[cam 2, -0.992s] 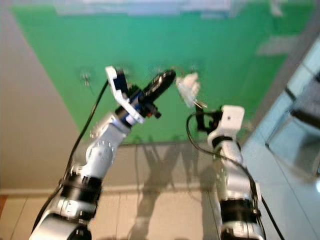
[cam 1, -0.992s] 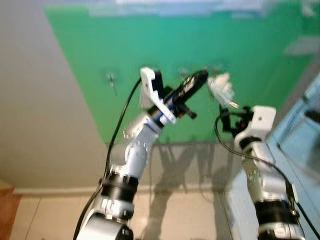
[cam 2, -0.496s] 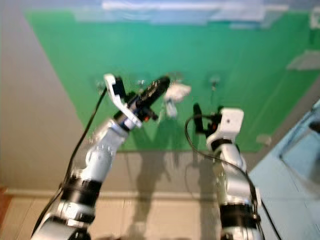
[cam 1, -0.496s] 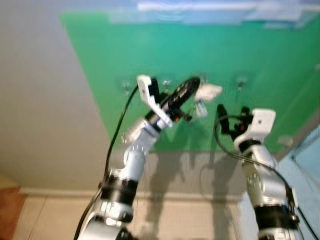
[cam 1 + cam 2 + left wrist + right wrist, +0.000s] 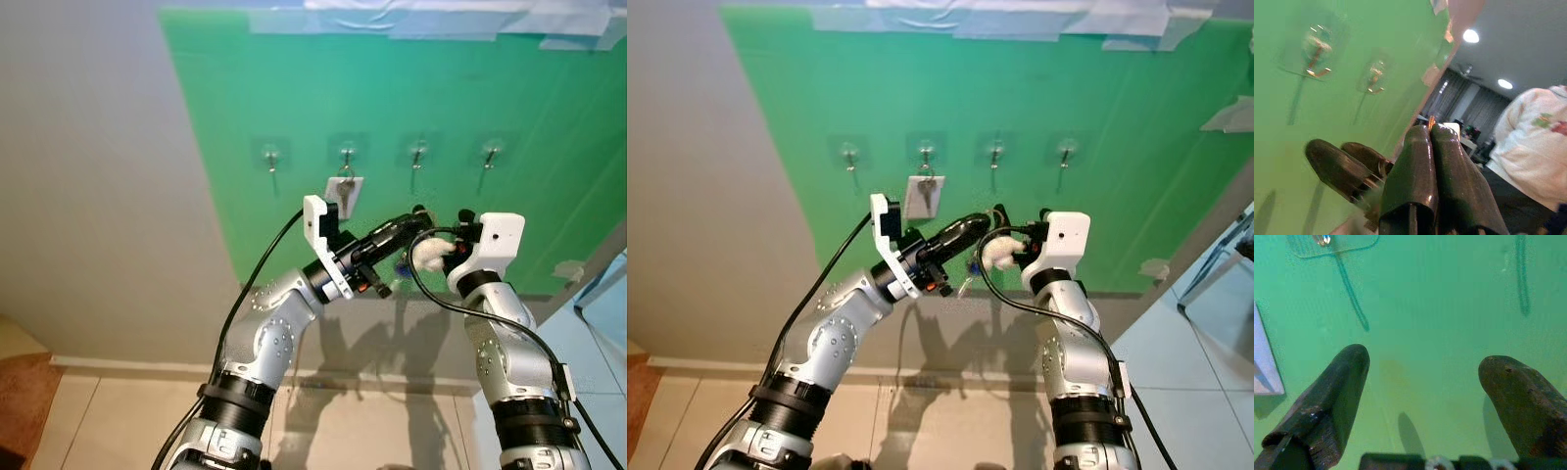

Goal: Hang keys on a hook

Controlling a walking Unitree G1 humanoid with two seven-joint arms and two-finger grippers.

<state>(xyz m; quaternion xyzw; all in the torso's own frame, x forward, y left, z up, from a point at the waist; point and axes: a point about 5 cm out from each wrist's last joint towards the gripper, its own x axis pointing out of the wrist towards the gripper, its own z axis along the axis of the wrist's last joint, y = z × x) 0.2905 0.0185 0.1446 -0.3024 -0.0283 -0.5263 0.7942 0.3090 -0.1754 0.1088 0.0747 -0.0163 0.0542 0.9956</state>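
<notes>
Two end effectors (image 5: 416, 217) (image 5: 460, 217) partly hide the fluffy keys (image 5: 428, 253).

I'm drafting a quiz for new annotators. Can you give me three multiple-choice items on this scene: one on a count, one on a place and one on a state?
1. How many hooks are on the green board?
A three
B four
C six

2. Where is the fluffy white keychain?
A at the left end effector's tip
B on a hook
C on the floor

3. What state is the right end effector in?
A shut
B holding a tag
C open

Answers:
1. B: four hooks sit in a row on the green board.
2. A: the fluffy white keychain dangles from the shut left end effector.
3. C: the fingers of the right end effector stand well apart.
</notes>
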